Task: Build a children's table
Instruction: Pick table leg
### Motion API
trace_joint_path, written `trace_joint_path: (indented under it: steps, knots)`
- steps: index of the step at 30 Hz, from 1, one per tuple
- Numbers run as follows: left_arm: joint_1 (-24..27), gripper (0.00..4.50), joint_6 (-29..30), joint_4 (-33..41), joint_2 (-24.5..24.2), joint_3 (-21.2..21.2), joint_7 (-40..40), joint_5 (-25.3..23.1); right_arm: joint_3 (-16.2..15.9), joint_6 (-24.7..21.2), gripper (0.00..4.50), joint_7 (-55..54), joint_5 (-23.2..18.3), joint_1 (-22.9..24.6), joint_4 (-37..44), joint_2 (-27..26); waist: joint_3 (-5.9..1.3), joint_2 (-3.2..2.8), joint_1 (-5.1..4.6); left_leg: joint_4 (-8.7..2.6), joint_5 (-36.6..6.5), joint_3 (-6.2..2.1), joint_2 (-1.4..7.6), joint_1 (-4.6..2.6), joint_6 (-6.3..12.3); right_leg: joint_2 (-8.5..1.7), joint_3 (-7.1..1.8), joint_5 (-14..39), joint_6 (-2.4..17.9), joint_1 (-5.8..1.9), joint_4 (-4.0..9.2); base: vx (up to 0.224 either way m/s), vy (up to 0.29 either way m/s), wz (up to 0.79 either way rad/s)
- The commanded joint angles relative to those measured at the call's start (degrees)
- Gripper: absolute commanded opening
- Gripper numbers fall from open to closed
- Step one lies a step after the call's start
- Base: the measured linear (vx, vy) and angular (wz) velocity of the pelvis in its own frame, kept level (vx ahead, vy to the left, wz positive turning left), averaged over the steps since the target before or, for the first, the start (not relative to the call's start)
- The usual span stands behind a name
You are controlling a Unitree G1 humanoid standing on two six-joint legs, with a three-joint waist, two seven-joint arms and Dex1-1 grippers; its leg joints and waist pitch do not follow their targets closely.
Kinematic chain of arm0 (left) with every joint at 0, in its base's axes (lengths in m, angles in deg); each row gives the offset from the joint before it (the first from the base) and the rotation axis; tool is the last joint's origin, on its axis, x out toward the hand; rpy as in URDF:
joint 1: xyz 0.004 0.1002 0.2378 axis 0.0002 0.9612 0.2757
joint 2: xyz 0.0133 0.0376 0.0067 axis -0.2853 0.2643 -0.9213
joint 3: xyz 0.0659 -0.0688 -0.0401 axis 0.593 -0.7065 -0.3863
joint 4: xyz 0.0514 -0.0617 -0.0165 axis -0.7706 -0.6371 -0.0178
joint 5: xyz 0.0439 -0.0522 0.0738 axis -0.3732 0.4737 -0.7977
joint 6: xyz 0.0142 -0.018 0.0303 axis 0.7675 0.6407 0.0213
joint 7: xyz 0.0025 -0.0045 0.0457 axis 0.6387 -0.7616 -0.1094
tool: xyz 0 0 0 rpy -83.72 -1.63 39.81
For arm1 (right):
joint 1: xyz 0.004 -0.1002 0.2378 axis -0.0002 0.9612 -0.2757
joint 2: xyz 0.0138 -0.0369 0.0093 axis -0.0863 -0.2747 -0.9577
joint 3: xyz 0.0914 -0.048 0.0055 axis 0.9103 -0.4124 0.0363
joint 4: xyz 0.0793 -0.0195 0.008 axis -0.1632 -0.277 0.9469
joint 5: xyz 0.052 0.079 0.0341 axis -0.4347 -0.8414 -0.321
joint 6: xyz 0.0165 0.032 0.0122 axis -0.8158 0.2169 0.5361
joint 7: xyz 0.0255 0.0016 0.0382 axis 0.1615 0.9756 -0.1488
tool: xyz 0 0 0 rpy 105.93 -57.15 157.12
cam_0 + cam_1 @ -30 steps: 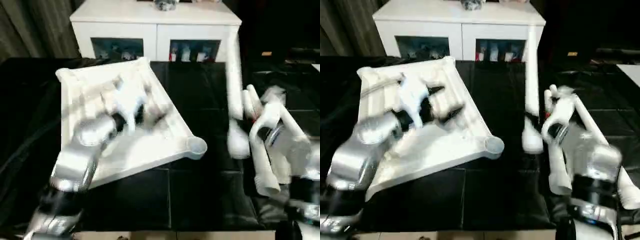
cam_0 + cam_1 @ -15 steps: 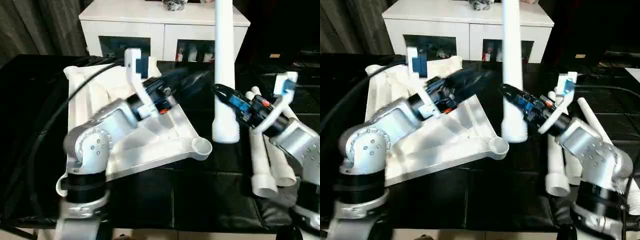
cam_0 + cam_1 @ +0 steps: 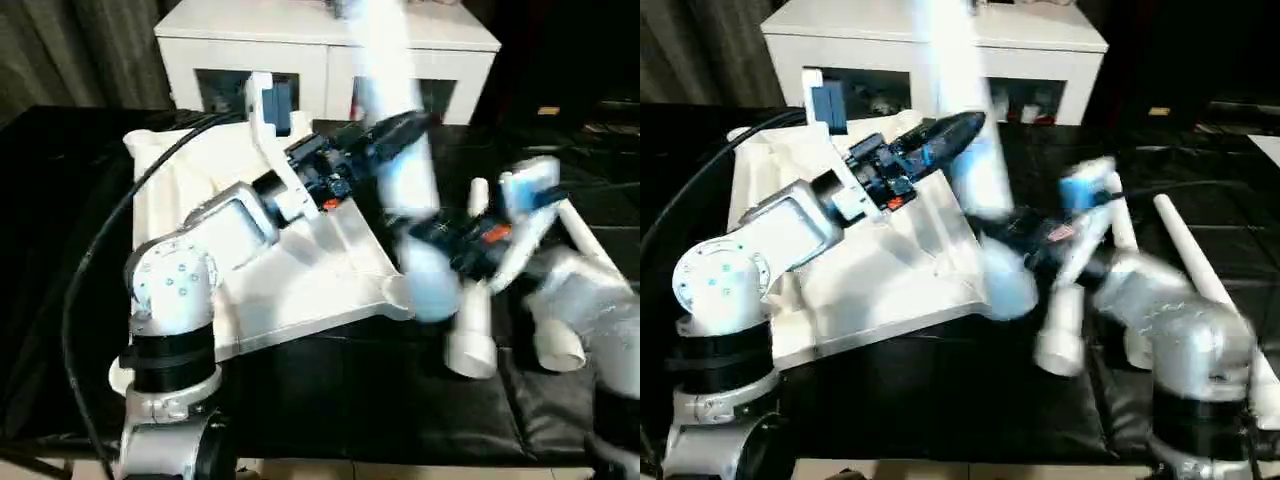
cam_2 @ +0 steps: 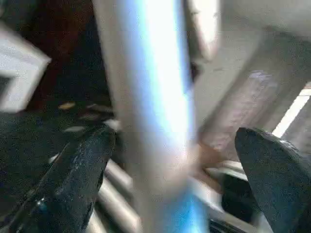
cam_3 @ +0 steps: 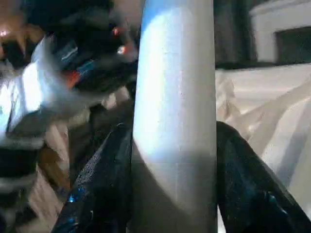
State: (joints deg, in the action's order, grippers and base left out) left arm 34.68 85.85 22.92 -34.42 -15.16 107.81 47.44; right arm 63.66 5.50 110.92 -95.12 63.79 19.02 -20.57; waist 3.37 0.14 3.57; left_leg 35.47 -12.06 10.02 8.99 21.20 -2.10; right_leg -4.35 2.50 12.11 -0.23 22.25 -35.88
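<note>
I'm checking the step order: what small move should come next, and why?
Probably close the left pincer on the leg so the right one can let go of it. The right pincer grips that leg just above its wide end, while the left pincer stands open around it.

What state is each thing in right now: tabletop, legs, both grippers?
Tabletop: underside up on the black table, near corner socket unfilled.
Held leg: upright, tilted, clamped in the right gripper.
Spare legs: lying loose on the black table.
Left gripper: open, fingers either side of the held leg.
</note>
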Motion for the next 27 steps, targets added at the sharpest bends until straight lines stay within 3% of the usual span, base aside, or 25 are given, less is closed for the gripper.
trace_joint_path:
  steps: [1,4,6,9,12,14,21,27]
  knots:
    - [-1.2,4.5,0.1,-2.0,0.2,0.1,-3.6,-1.8,-2.0,2.8,1.84,-1.1,2.5,-0.3,1.6,0.8,-3.51,0.72,0.15,-4.45,-3.5,-1.44,3.6,-0.34,1.25,-3.82,-2.58,8.3,11.0,-2.65,4.65,0.0,0.0,0.0]
    - [-1.7,4.5,-0.8,-4.1,0.1,-0.4,-7.0,-4.3,-4.2,5.5,1.84,-3.0,5.9,-0.6,1.0,0.6,-3.47,0.69,0.01,-4.45,-3.9,-1.43,3.55,-0.35,0.78,-3.77,-2.6,7.6,11.4,-2.6,4.68,0.0,0.0,0.0]
    - [-2.4,4.5,-1.3,-5.5,0.6,-1.8,-9.3,-4.6,-7.6,9.6,1.84,-4.6,11.5,-0.7,-0.1,1.6,-3.51,0.63,0.09,-4.44,-4.0,-1.45,3.6,-0.32,0.59,-3.87,-2.63,7.4,11.7,-2.66,4.6,0.0,0.0,0.0]
    - [-3.1,4.16,-1.2,-6.4,0.9,-3.1,-11.1,-4.2,-12.0,15.3,1.84,-6.8,18.6,-0.9,-1.3,2.8,-3.54,0.55,0.03,-4.36,-3.6,-1.44,3.55,-0.31,0.16,-3.85,-2.61,5.4,12.2,-2.67,4.44,0.0,0.0,0.0]
    - [-3.4,4.1,-1.2,-6.9,0.9,-3.4,-12.2,-4.3,-15.7,19.3,1.84,-8.7,23.9,-1.2,-2.2,3.4,-3.63,0.58,-0.03,-4.24,-3.2,-1.4,3.56,-0.3,0.66,-3.91,-2.68,3.5,13.0,-2.81,4.16,0.0,0.0,0.0]
    - [-3.4,3.75,-1.1,-7.0,1.0,-3.3,-12.7,-4.4,-18.2,22.1,1.84,-9.6,26.9,-1.6,-2.9,3.5,-3.58,0.63,-0.12,-4.21,-3.4,-1.36,3.53,-0.28,1.43,-3.84,-2.7,3.3,13.4,-2.78,4.18,0.0,0.0,0.0]
    - [-4.3,3.31,-0.9,-8.7,1.7,-4.8,-17.2,-5.4,-19.3,27.0,1.84,-15.7,31.8,-3.2,-6.4,0.1,-3.54,0.66,-0.32,-4.24,-4.3,-1.34,3.56,-0.36,1.76,-3.77,-2.71,3.9,13.8,-2.69,4.16,0.0,0.0,0.0]
    - [-4.2,2.89,-0.6,-8.7,2.1,-4.9,-18.5,-4.7,-19.7,29.7,1.84,-18.0,34.1,-3.8,-8.3,-1.4,-3.75,0.58,-0.25,-4.06,-2.2,-1.31,3.55,-0.34,2.85,-3.69,-2.69,-0.6,14.8,-2.87,3.66,0.0,0.0,0.0]
